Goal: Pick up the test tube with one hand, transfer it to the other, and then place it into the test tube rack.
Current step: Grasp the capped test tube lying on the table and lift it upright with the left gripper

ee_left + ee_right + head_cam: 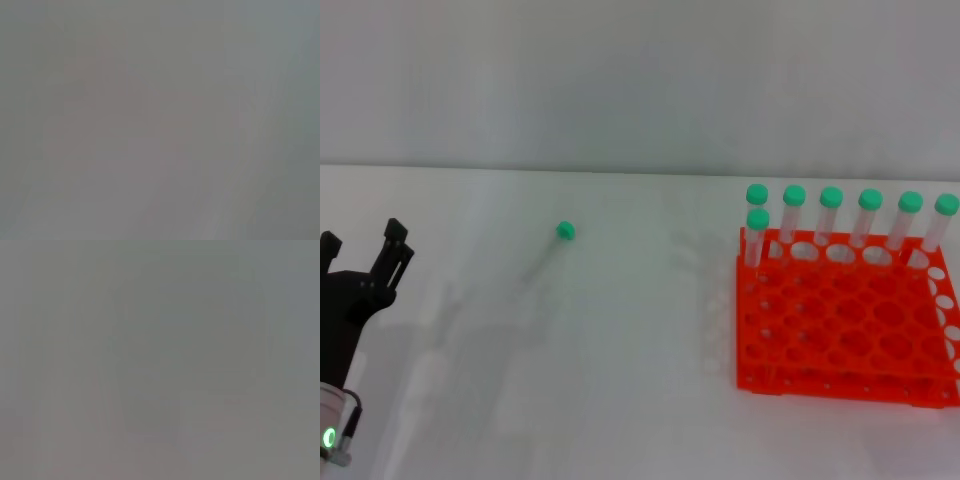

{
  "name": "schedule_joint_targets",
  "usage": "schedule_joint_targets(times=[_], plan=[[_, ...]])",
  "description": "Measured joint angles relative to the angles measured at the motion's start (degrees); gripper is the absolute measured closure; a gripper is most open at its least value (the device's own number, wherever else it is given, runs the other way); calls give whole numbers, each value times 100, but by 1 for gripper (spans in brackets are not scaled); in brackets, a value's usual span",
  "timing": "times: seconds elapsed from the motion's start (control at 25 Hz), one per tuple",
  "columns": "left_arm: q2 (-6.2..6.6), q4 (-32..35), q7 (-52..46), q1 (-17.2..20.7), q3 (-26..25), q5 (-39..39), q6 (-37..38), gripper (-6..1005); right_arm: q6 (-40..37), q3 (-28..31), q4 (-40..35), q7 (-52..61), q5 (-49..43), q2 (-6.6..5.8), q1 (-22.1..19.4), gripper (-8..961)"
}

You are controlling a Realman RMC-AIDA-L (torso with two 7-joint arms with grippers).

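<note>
Both wrist views show only grey blur. The left gripper [365, 250] is cut off at the head view's left edge. The test tube [552, 248] body is barely discernible; the test tube rack [850, 330] runs past the right edge.

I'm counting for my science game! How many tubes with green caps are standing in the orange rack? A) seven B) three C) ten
A: seven green-capped tubes stand in the test tube rack, six along its far row and one just in front at that row's left end, while one more test tube lies alone on the table.
</note>
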Motion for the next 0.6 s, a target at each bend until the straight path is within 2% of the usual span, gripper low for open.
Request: schedule_joint_targets(times=[0.6], plan=[[7, -95, -165, -98, -151, 37, -156, 114, 137, -7, -125, 45, -22, 4, 10, 83]])
